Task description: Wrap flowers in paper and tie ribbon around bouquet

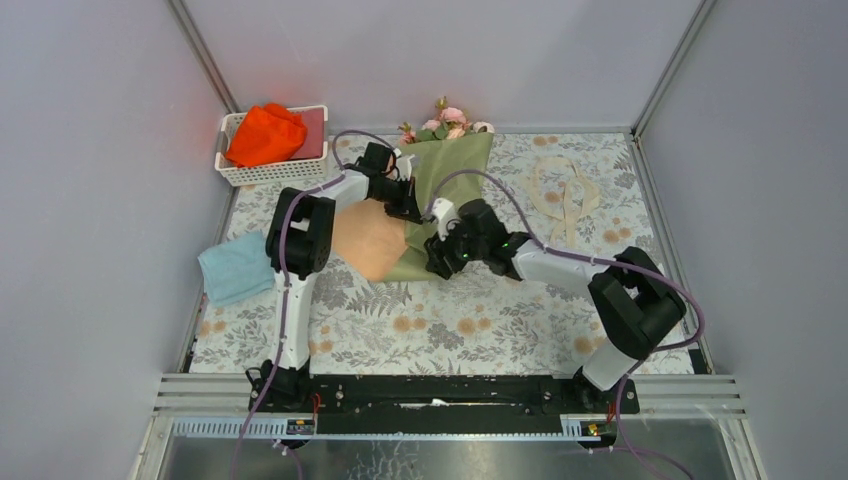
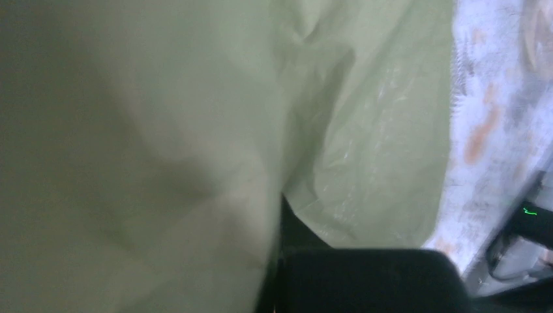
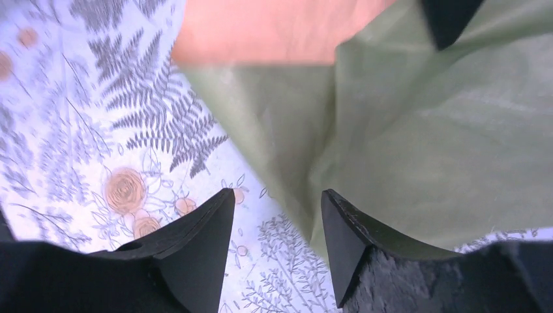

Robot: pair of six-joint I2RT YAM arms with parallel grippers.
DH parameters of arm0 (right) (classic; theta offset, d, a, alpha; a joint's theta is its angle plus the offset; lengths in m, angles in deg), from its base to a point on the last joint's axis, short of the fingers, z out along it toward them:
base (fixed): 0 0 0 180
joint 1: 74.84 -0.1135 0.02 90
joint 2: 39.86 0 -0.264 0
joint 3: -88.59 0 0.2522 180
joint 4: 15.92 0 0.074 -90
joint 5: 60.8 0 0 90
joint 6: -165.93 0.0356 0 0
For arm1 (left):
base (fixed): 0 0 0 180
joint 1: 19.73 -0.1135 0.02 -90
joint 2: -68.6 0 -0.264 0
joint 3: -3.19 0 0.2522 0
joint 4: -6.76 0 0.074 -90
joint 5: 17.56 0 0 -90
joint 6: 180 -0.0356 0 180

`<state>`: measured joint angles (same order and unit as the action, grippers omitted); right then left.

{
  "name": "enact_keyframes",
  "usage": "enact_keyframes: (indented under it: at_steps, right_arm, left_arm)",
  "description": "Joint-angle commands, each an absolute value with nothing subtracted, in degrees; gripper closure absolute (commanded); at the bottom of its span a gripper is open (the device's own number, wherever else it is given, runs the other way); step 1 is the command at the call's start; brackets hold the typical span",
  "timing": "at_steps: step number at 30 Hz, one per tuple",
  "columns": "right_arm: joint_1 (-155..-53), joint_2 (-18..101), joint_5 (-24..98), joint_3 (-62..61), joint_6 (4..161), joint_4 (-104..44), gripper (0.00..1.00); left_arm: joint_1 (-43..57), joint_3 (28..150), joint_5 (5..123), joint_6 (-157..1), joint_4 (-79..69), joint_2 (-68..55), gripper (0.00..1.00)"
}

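The olive-green paper [image 1: 455, 170] lies folded over the flowers [image 1: 445, 122], whose pink heads stick out at the far edge. Its peach-tan face [image 1: 368, 242] shows on the left. My left gripper [image 1: 407, 203] is shut on a fold of the paper [image 2: 195, 130], which fills the left wrist view above one black finger [image 2: 365, 280]. My right gripper [image 3: 275, 199] stands open at the paper's near corner [image 3: 424, 130], the corner between its fingers, over the tablecloth. The cream ribbon [image 1: 565, 195] lies loose to the right.
A white basket [image 1: 240, 172] holding an orange-red cloth [image 1: 265, 135] stands at the back left. A light blue cloth [image 1: 235, 267] lies at the left edge. The floral tablecloth [image 1: 450, 320] covers the table; grey walls close in on three sides.
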<state>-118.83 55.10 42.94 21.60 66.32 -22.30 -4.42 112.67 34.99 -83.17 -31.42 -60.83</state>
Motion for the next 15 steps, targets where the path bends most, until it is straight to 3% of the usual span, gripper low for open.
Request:
enact_keyframes:
  at_steps: [1, 4, 6, 9, 13, 15]
  right_arm:
    - [-110.82, 55.87, 63.06, 18.41, 77.01, -17.35, 0.41]
    - [-110.33, 61.60, 58.86, 15.13, 80.05, -17.90, 0.52]
    - [-109.54, 64.84, 55.20, 14.01, 82.31, -18.74, 0.69]
    - [-106.06, 66.42, 51.99, 17.36, 89.16, -16.07, 0.87]
    - [-99.80, 64.37, 48.97, 25.80, 96.72, -15.00, 1.00]
    - [-98.01, 61.74, 46.17, 29.02, 97.81, -17.87, 1.00]
  left_arm:
    - [-4.84, 113.62, 37.76, -85.19, -34.68, -63.53, 1.00]
    - [-4.89, 113.22, 38.46, -85.42, -34.62, -62.84, 1.00]
    - [-4.88, 112.46, 38.83, -85.79, -34.67, -61.92, 1.00]
    - [-4.88, 111.59, 39.60, -86.59, -34.67, -60.94, 1.00]
    - [-4.92, 111.23, 41.48, -87.89, -34.68, -60.61, 1.00]
    - [-4.84, 111.06, 41.85, -88.52, -34.82, -60.61, 1.00]
